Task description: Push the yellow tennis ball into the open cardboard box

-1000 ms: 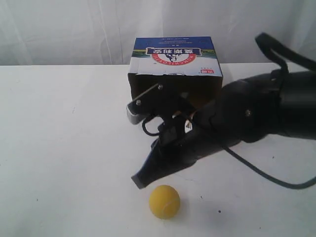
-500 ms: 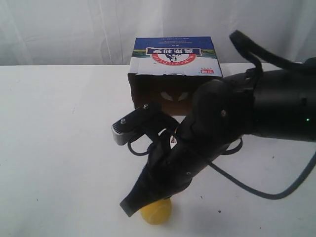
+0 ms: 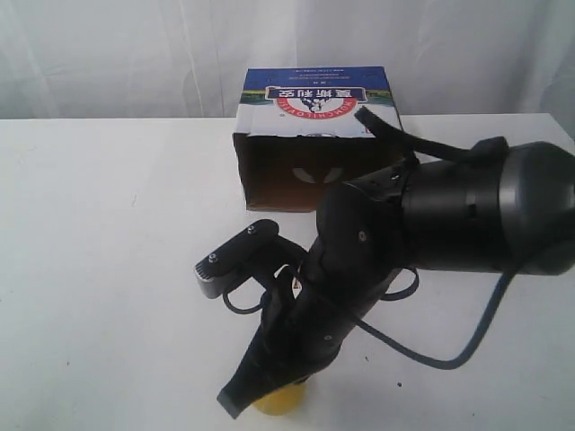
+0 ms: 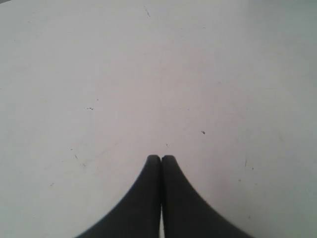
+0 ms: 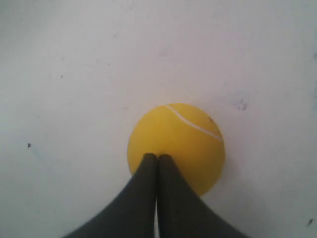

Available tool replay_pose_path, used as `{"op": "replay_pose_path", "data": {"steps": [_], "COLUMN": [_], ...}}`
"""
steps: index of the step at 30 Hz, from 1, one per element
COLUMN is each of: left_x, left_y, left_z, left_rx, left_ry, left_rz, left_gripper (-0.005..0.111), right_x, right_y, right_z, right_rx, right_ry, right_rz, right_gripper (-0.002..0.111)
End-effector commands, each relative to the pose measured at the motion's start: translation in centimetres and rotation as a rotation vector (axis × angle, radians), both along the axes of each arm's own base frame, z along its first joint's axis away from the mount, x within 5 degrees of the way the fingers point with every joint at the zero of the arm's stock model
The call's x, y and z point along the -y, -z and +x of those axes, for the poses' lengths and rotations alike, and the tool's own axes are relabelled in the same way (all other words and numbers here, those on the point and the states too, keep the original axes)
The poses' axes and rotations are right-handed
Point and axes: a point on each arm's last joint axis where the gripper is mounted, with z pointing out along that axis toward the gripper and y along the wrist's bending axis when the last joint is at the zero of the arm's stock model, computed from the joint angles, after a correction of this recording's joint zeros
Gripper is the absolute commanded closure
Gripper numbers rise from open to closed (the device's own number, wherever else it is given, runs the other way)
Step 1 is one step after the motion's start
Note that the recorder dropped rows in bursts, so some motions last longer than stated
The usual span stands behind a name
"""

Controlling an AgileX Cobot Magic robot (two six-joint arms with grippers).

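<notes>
Right gripper (image 5: 157, 156) first: its two dark fingers are pressed tight together, nothing between them, forming one narrow blade. In the right wrist view that blade points straight at the yellow tennis ball (image 5: 184, 136), with the tips lying over its near face. I can't tell whether they touch the fuzz or hover just off it.

From the exterior view, the right gripper (image 3: 235, 400) is down at 6 o'clock of the scene. The ball (image 3: 280, 403) peeks out from under it, on the fingertips' 6 o'clock side. The open cardboard box (image 3: 319, 106) sits up at 12 o'clock with its dark mouth facing the ball, well apart from it across the white table (image 3: 108, 224).

To my eye, the blade must end up on the ball's 6 o'clock side, low and dead on its centre line. Then comes a slow, straight sweep toward 12 o'clock, a shade toward 1. Keep the fingers together, because a split pair would let the ball slip through. Hit it off-centre and it will squirt out to 3 or 9 o'clock. One worry is that the arm's own bulk lies between ball and box here, so the wrist needs to come round.

The left gripper (image 4: 161, 158) has its fingers together too and hangs over bare table, out of play.
</notes>
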Motion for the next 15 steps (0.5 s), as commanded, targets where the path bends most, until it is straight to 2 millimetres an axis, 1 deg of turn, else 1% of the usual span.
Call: {"op": "replay_pose_path", "data": {"steps": [1,2,5,6,9,10,12,13,15], "left_x": [0.0,0.0,0.0,0.0,0.0,0.0,0.0,0.0,0.0], "left_y": [0.2,0.2,0.2,0.2,0.2,0.2,0.2,0.2,0.2], "left_z": [-0.1,-0.1,-0.1,-0.1,-0.1,-0.1,-0.1,-0.1,-0.1], "left_rx": [-0.008,-0.008,-0.008,-0.008,-0.008,-0.008,-0.008,-0.008,-0.008], "left_ry": [0.005,0.005,0.005,0.005,0.005,0.005,0.005,0.005,0.005], "left_rz": [0.008,0.008,0.008,0.008,0.008,0.008,0.008,0.008,0.008], "left_gripper": [0.107,0.107,0.107,0.107,0.107,0.107,0.107,0.107,0.107], "right_x": [0.1,0.2,0.3,0.3,0.1,0.0,0.1,0.2,0.3], "right_y": [-0.5,-1.0,-3.7,-5.1,-7.9,-8.4,-8.6,-8.6,-7.8], "right_z": [1.9,2.5,4.4,5.1,5.9,6.0,5.9,5.8,5.4], "right_rx": [0.093,0.101,0.164,0.2,0.258,0.263,0.244,0.23,0.19], "right_ry": [-0.015,-0.003,0.015,0.019,0.026,0.026,0.033,0.038,0.032], "right_rz": [-0.015,-0.024,-0.024,-0.01,0.025,0.025,0.013,0.003,-0.031], "right_gripper": [0.108,0.108,0.108,0.108,0.108,0.108,0.108,0.108,0.108]}}
